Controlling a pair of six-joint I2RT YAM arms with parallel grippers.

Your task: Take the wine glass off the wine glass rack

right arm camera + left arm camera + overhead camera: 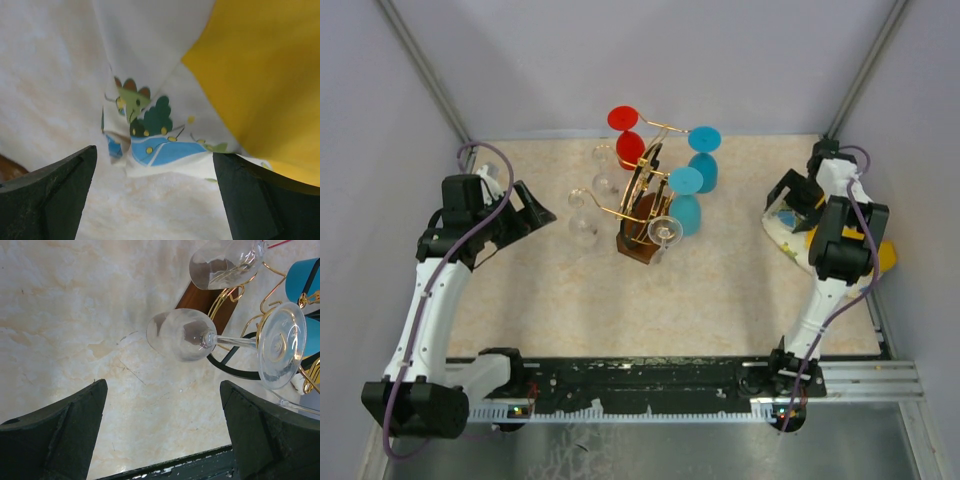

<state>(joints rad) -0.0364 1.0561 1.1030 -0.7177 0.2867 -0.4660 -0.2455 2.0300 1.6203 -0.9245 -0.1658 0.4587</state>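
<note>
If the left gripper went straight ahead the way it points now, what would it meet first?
Probably the bowl of the clear wine glass hanging from the wine glass rack. It lies ahead of the open left gripper, though depth is unclear.

wine glasses (687, 212) on wine glass rack (638, 241)

We hold our left arm (432, 290) bent at the elbow. It rises from its base at the near edge and leans forward, and the left gripper (533, 213) is turned inward, toward the right. Its jaws stand wide apart. Our right arm (820, 300) stands more upright. The right gripper (786, 198) points almost straight down, its jaws also wide apart.
</note>
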